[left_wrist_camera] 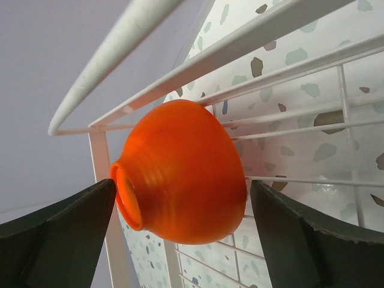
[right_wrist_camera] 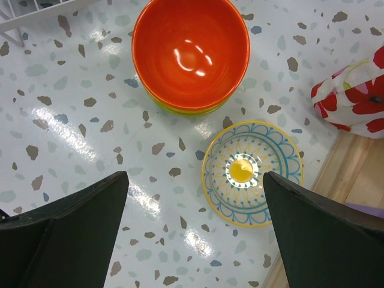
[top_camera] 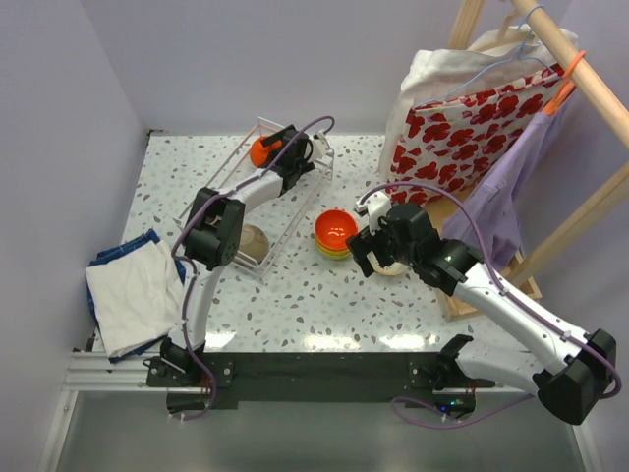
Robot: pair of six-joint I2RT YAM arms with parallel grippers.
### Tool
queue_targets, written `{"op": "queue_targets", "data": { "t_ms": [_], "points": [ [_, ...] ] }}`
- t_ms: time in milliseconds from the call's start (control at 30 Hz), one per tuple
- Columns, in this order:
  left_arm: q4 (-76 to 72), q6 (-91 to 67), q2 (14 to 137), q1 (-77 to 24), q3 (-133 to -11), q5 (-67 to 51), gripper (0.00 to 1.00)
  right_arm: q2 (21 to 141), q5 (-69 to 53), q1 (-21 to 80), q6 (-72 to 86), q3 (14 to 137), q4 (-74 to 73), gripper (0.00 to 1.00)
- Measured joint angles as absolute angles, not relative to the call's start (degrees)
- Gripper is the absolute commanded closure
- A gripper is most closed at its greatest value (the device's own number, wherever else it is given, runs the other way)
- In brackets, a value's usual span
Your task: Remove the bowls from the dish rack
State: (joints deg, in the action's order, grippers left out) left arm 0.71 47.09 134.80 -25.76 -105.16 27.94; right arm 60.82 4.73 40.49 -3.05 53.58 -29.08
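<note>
Terrazzo tabletop, lilac walls

Speckled table, white wire dish rack, stack of bowls, patterned bowl, folded cloth

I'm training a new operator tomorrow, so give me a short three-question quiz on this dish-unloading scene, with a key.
1. True or false: the left tool is shut on the orange bowl in the dish rack.
2. Which bowl stands alone on the table, below the right tool? A, a tan bowl; B, the patterned cream bowl; C, a lime green bowl.
3. What colour is the top bowl of the stack?

Key: 1, false: its jaws stand open on either side of the bowl. 2, B. 3, orange-red.
</note>
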Motion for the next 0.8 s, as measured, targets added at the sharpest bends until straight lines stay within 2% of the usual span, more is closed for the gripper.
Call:
{"op": "queue_targets", "data": {
  "t_ms": [267,800],
  "points": [
    [-0.8,47.3,134.9,-25.8,-104.5,28.8,0.06,60.8,4.3,40.5,-3.0,53.8,-29.1,0.01],
    [-11.3,47.4,133.8,-26.6,-97.7,32.2,0.31,61.3,3.3,40.5,-3.0,53.8,-29.0,0.01]
  ]
}}
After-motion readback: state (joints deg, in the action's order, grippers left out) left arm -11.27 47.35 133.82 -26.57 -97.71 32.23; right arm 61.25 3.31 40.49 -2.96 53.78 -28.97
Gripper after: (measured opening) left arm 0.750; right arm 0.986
